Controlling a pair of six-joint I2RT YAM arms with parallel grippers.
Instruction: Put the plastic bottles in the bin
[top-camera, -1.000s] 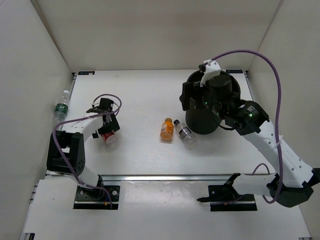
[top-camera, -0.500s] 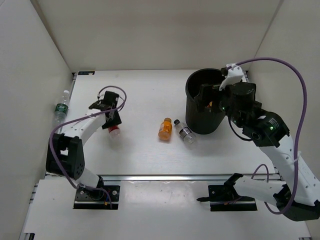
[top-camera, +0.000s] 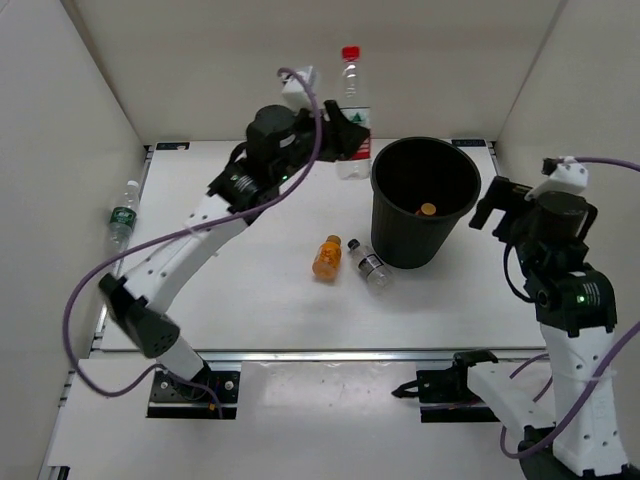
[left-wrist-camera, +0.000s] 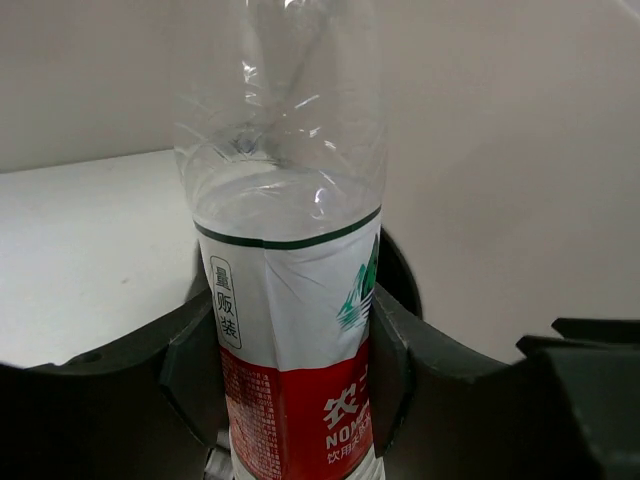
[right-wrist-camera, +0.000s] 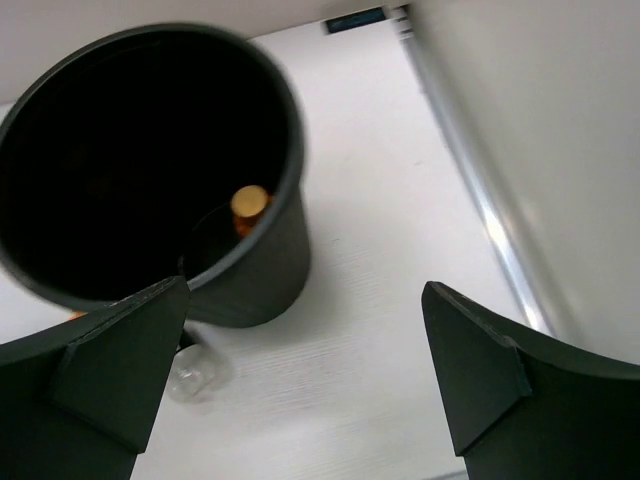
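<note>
left gripper (top-camera: 343, 138): jaws clamped on red-label bottle (top-camera: 351, 95), upright, upper centre, just left of bin (top-camera: 405, 245) rim | right gripper (top-camera: 497, 208): jaws apart, right of bin, clear | orange bottle (top-camera: 327, 257), tiny clear bottle (top-camera: 367, 265): lying beside bin base | green-label bottle (top-camera: 122, 211): left tabletop (top-camera: 260, 300) edge | change: left gripper raised from left tabletop; right gripper withdrawn off bin

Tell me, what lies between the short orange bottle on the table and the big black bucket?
In the top view, a tiny clear dark-capped plastic bottle lies between the short orange bottle and the round black plastic bucket.
</note>
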